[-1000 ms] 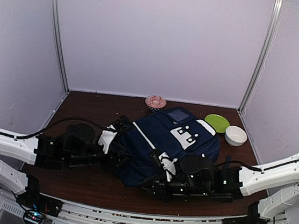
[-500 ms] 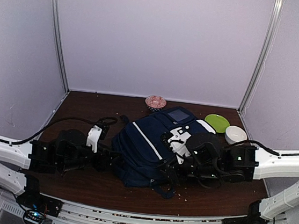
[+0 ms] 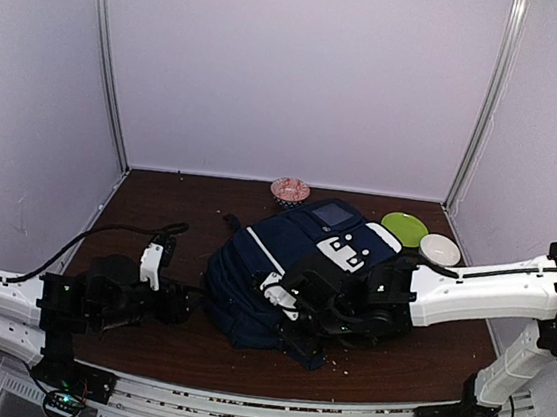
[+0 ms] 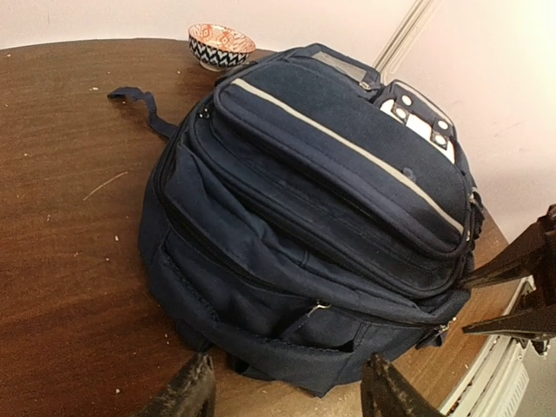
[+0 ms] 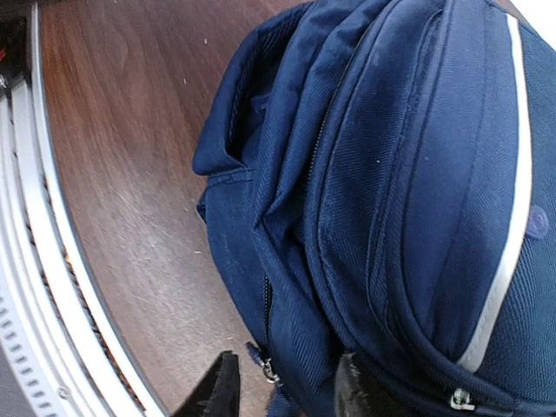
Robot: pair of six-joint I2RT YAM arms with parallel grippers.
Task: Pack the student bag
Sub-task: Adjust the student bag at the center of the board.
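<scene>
Student bag (image 4: 330,200): soft, slumping; take your hold on the zip seam (image 5: 266,313) | left claw (image 4: 287,388): wide open, empty, bag ahead | right claw (image 5: 289,384): half-open astride seam, grip unclear

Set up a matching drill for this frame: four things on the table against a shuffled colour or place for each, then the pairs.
Things:
1 backpack
2 patterned bowl
3 plate
4 plain bowl

Descriptions:
A bright green
B white, farthest right
C navy, biggest thing
D farthest back

Pairs: 1-C, 2-D, 3-A, 4-B
</scene>
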